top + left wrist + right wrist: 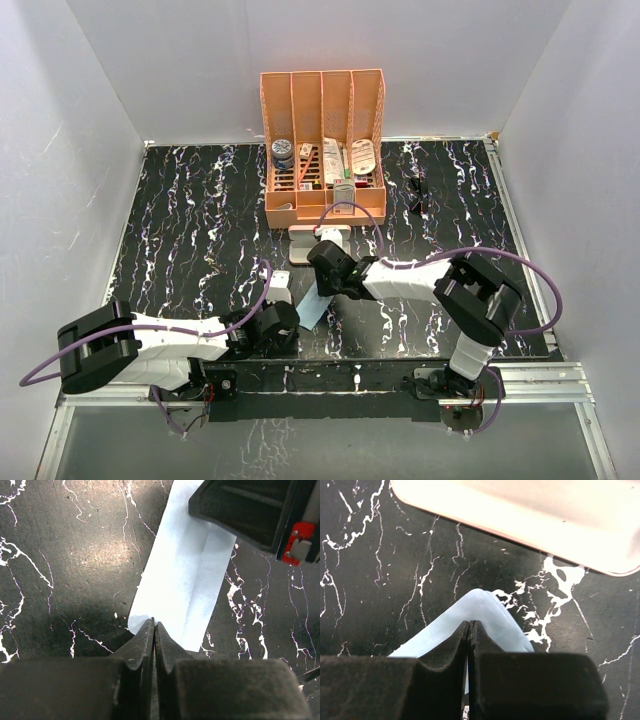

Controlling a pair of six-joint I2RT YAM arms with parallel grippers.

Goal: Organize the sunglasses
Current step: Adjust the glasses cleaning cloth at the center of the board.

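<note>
right gripper [470,624] is at a corner of the light blue cloth [185,575], jaws pressed together, just beside the pink case [530,515]; left gripper [154,622], jaws pressed together too, is touching the cloth's opposite end. sunglasses [418,193] are lying near the table's [200,220] far right corner, well apart from both.

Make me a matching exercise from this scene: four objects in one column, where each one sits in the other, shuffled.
1. sunglasses
2. pink case
3. blue cloth
4. orange organizer

A. farthest back, against the wall
B. directly in front of the organizer
C. lying to the right of the organizer
D. nearest the arms' bases

Pairs: 1-C, 2-B, 3-D, 4-A
</note>
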